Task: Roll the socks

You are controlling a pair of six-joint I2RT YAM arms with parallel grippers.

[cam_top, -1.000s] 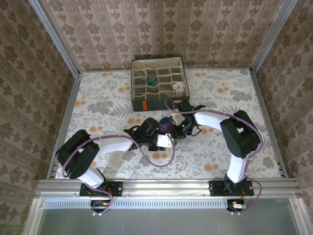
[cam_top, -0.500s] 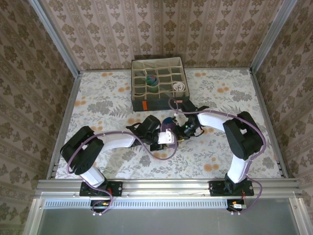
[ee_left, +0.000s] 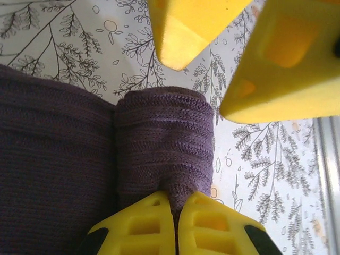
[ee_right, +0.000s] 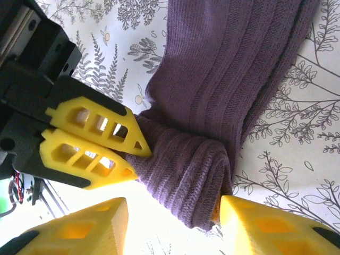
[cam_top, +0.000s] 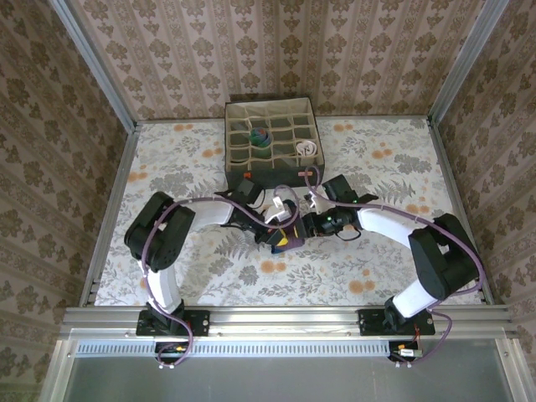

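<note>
Just in front of the grey fabric box with many compartments, on the near side of it toward the arm bases, the two arms meet over the table covered in a pale floral cloth. The purple ribbed knitted sock lies there on the cloth, flat along most of its length and rolled into a thick bundle at one end.

The left gripper has its yellow fingers pressed together on that rolled end, with a pinch of purple fabric caught between the tips. In the right wrist view the same pair of fingers comes in from the left, and its tips bite into the side of the roll where it meets the flat part.

The right gripper is spread. One of its yellow fingers stands on each side of the roll, and the bundle sits in the gap between them. The finger on the right looks to be against the fabric, while the one on the left stands apart from it.

Inside the box, a multicoloured rolled sock fills a compartment left of the box's middle. A white rolled sock with dark stripes sits in a compartment near the box's front right corner.
</note>
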